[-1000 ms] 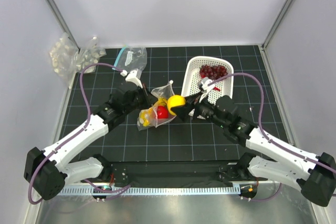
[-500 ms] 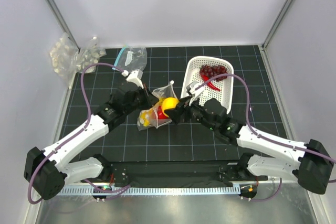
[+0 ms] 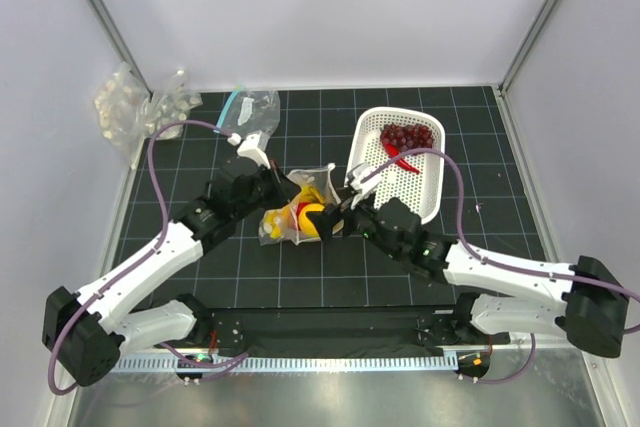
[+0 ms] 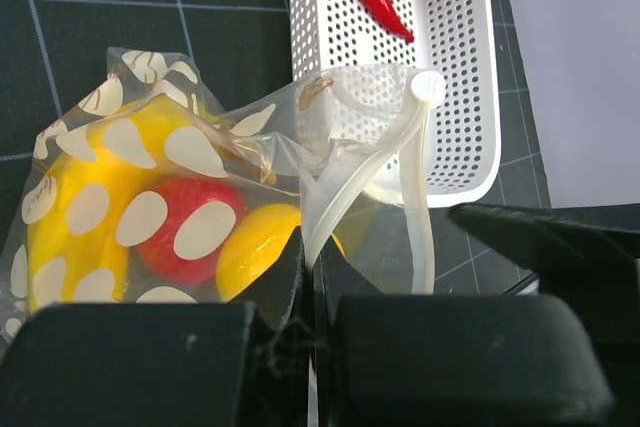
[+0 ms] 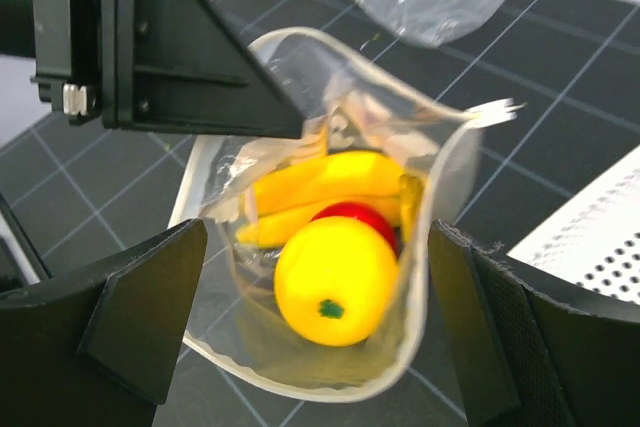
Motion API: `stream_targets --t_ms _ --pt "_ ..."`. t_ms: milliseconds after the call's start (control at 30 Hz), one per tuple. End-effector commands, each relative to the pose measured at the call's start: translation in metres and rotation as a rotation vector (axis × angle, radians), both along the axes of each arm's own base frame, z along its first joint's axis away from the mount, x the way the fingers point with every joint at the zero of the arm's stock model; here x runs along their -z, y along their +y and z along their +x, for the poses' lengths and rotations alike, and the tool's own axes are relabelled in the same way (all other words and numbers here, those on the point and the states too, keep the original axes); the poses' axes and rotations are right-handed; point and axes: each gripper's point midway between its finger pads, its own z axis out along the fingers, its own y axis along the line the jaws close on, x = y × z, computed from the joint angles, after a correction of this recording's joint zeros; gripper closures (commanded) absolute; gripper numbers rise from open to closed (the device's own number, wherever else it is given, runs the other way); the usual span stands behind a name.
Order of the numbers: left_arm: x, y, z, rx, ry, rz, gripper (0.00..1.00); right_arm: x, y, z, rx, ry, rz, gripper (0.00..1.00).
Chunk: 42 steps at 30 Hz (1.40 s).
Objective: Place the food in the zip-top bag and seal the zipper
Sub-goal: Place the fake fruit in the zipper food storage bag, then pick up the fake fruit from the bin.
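Observation:
The zip-top bag [image 3: 290, 209] lies mid-table with its mouth toward the white basket. My left gripper [image 3: 283, 188] is shut on the zipper rim [image 4: 345, 197] and holds the mouth open; in its wrist view the jaws [image 4: 312, 277] pinch the pale strip. Inside the bag are the banana [image 5: 320, 182], the round red fruit [image 5: 352, 215] and the round yellow fruit [image 5: 335, 282]. My right gripper [image 3: 335, 219] is open at the bag mouth, its fingers [image 5: 150, 307] on either side of the yellow fruit, not touching it. The red chili [image 3: 400, 159] and the grape bunch [image 3: 405, 134] lie in the basket.
The white basket [image 3: 425, 197] stands right of the bag, close to my right arm. A clear bag with a teal strip [image 3: 250, 107] lies at the back. Bumpy clear packs [image 3: 140, 102] sit in the back left corner. Walls close in the table on three sides.
My right gripper carried the round yellow fruit left and down into the bag mouth and opened; the fruit now lies inside the bag. My left gripper kept holding the rim.

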Motion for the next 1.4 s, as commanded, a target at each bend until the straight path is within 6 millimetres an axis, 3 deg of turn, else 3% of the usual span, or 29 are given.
stream_targets --t_ms 0,233,367,600,733,833,867,900,1000,1067,1100,1200,1233,1367 --pt "-0.031 0.007 0.003 -0.030 -0.090 -0.027 0.99 -0.050 -0.025 0.009 0.110 -0.114 0.115 0.00" --pt "-0.034 0.023 0.005 -0.110 -0.114 -0.027 0.98 -0.058 -0.067 0.021 0.309 -0.130 0.121 0.01" --pt "-0.034 0.024 0.006 -0.121 -0.117 -0.025 0.97 -0.052 -0.096 0.041 0.483 -0.105 0.062 0.01" --pt "-0.033 0.023 0.006 -0.114 -0.112 -0.026 0.97 -0.034 -0.127 0.069 0.569 0.004 0.065 0.03" --pt "-0.033 0.021 0.006 -0.107 -0.109 -0.027 0.97 -0.035 -0.157 0.098 0.690 0.020 0.030 0.21" --pt "-0.033 0.018 0.005 -0.094 -0.107 -0.032 0.98 -0.026 -0.165 0.123 0.767 0.041 -0.004 0.34" --pt "-0.034 0.018 0.005 -0.091 -0.108 -0.034 0.97 -0.030 -0.163 0.131 0.775 0.042 0.001 0.35" --pt "-0.034 0.018 0.004 -0.091 -0.108 -0.034 0.98 -0.016 -0.161 0.141 0.783 0.068 -0.041 0.35" --pt "-0.036 0.021 0.004 -0.101 -0.116 -0.036 0.97 -0.002 -0.162 0.166 0.823 0.113 -0.111 0.35" --pt "-0.037 0.022 0.004 -0.107 -0.120 -0.036 0.97 -0.010 -0.170 0.183 0.861 0.115 -0.098 0.35" --pt "-0.036 0.022 0.004 -0.105 -0.119 -0.034 0.97 0.001 -0.169 0.192 0.861 0.137 -0.115 0.35" --pt "-0.037 0.022 0.004 -0.106 -0.123 -0.035 0.97 -0.003 -0.179 0.214 0.906 0.142 -0.094 0.36" --pt "-0.036 0.023 0.004 -0.108 -0.120 -0.034 0.97 0.008 -0.180 0.222 0.920 0.156 -0.114 0.37" --pt "-0.035 0.022 0.005 -0.109 -0.118 -0.029 0.97 0.009 -0.190 0.252 0.969 0.167 -0.099 0.42"
